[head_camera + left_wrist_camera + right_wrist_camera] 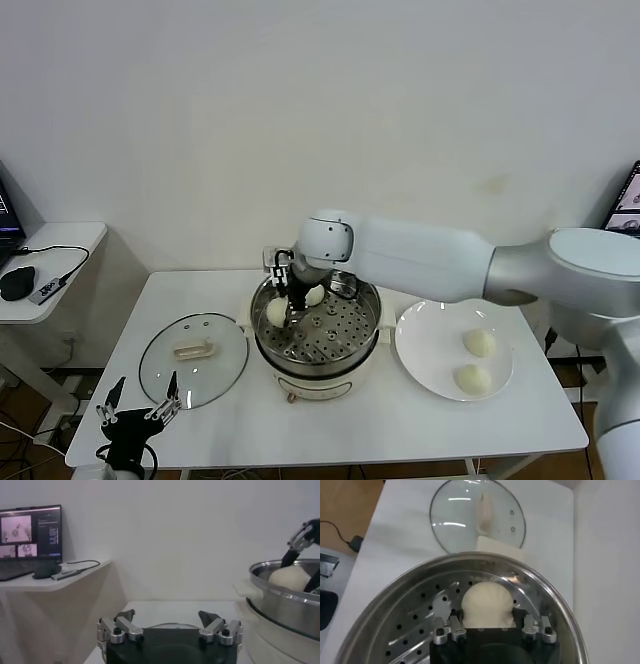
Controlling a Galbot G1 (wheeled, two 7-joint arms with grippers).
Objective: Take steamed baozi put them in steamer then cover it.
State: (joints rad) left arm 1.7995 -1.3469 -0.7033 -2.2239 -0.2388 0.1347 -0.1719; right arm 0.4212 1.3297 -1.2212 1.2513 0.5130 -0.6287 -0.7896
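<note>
Stainless steel is catching your eye at the table's middle in the head view: the steamer [318, 340] is sitting uncovered, with your right gripper [293, 295] reaching down into its left half. One baozi [277, 312] is held between the fingers just above the perforated tray, and a second bun [315, 295] is sitting just right of them. Two more baozi [480, 343] are waiting on the white plate [425, 350], right of the pot. The cover [194, 358] is lying flat on the table, left of the pot. Your left gripper [138, 412] is hanging above the table's near-left corner.

Turning to the left wrist view, your left gripper [170, 625] is standing wide, holding nothing, with the pot's rim [280, 587] off to one side.

Over in the right wrist view, your right gripper [490, 625] is clasping one bun [487, 605] between its fingers, just above the tray [415, 625], while the glass lid [477, 517] is lying beyond the pot.
</note>
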